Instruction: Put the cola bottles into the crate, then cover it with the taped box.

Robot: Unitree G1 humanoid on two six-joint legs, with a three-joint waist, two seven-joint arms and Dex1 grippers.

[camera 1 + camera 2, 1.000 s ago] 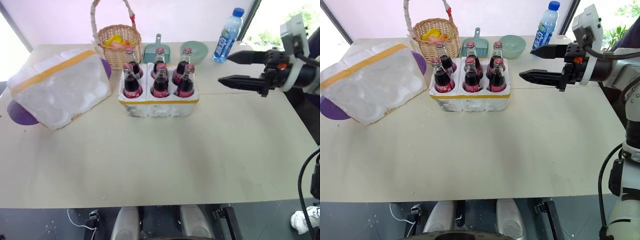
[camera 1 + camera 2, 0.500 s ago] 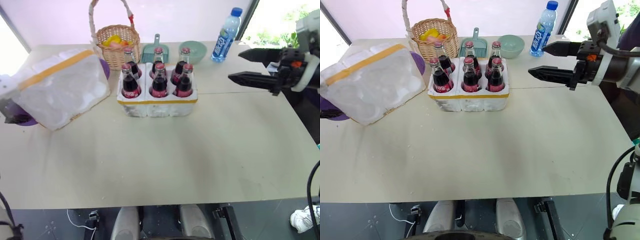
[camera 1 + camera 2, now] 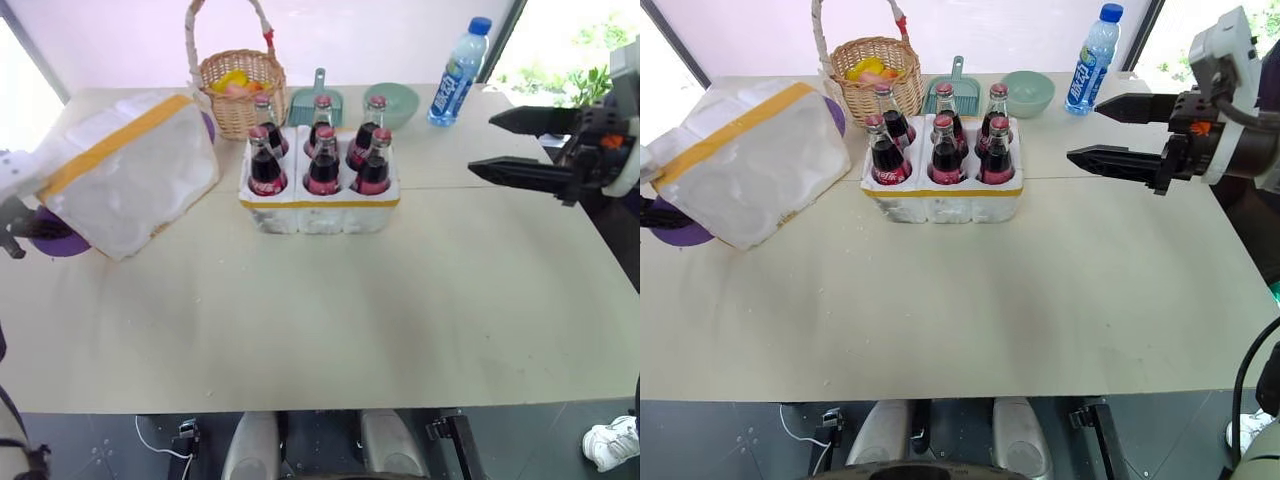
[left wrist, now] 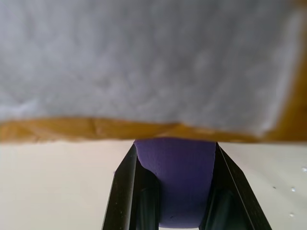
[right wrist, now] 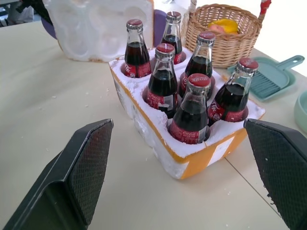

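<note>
Several cola bottles [image 3: 323,165] with red caps stand upright in the wells of the crate [image 3: 318,208], a low white foam block with a yellow band. The taped box [image 3: 130,175], white foam with a yellow stripe, lies tilted at the left and has a purple handle at each end. At the table's left edge my left gripper [image 4: 175,148] is shut on one purple handle, with its fingertips right at the box's lower edge. My right gripper [image 3: 500,145] hovers open to the right of the crate, pointing at the bottles [image 5: 192,110].
Behind the crate stand a wicker basket [image 3: 238,85], a teal dustpan [image 3: 315,100] and a green bowl [image 3: 392,102]. A water bottle [image 3: 455,72] with a blue cap stands at the back right. Bare table [image 3: 330,320] stretches in front of the crate.
My left gripper has come in at the left edge and closed on the purple handle at the box's end. My right gripper has drawn back a little to the right, still open.
</note>
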